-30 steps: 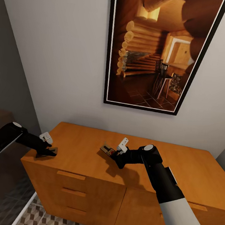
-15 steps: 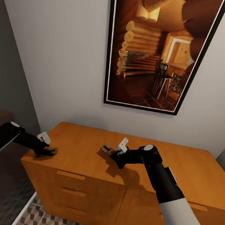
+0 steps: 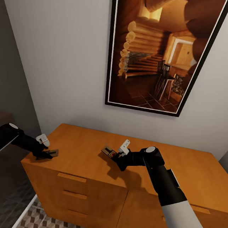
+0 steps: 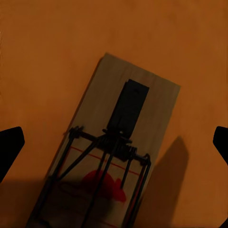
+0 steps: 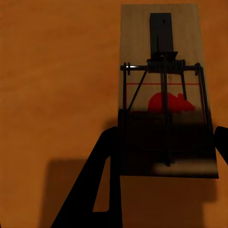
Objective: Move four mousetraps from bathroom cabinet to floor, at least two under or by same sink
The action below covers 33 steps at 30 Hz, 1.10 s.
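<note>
Tan wood mousetraps, dark wire, red mouse mark: I see two on cabinet (image 3: 88, 150) top. Left trap (image 3: 51, 153) at front-left corner, left gripper (image 3: 47, 153) spread around it. Right gripper (image 3: 115, 156) pinching centre trap (image 3: 108, 151). Framed cabin picture (image 3: 161, 50) on wall above.

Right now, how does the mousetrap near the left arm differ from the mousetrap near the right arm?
The left mousetrap lies at the cabinet top's left front corner; the right mousetrap sits near the middle. The left gripper has its jaws spread wide, clear of the board; the right gripper has its jaws tight against the board's long edges. In the head view the right mousetrap looks tilted up; the left looks flatter. Both are tan boards with dark wire and a red mouse mark.
</note>
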{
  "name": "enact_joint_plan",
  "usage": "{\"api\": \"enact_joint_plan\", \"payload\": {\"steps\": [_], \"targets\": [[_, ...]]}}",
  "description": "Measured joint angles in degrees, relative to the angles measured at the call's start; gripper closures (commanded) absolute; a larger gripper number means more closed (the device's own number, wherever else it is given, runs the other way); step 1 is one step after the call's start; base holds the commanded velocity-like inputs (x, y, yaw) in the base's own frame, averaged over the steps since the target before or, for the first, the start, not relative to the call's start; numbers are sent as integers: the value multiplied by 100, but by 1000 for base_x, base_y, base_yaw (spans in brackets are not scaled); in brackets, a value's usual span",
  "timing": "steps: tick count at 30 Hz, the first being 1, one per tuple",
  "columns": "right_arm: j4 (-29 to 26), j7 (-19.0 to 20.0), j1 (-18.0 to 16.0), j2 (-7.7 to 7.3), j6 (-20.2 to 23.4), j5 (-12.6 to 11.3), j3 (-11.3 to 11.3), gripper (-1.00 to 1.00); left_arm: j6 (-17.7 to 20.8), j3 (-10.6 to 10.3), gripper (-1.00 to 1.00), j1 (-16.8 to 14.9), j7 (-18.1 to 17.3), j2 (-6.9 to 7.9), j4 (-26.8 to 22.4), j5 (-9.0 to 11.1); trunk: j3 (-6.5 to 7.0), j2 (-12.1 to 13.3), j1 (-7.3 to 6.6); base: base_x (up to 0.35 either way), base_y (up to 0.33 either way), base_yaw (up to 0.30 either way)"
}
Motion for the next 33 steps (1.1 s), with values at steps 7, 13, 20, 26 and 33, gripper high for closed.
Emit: {"api": "enact_joint_plan", "payload": {"steps": [7,13,20,26,33], "targets": [[0,0,0,0,0,0,0,100,1,5,-100,0,-2,0,9,2,0,0,0,0,0,0],[0,0,0,0,0,0,0,100,2,5,-100,-1,-1,0,10,1,0,0,0,0,0,0],[0,0,0,0,0,0,0,100,3,5,-100,-2,13,0,8,-5,0,0,0,0,0,0],[0,0,0,0,0,0,0,100,1,8,-100,0,19,-1,7,-9,0,0,0,0,0,0],[0,0,0,0,0,0,0,100,1,11,-100,-1,24,0,15,-2,0,0,0,0,0,0]]}}
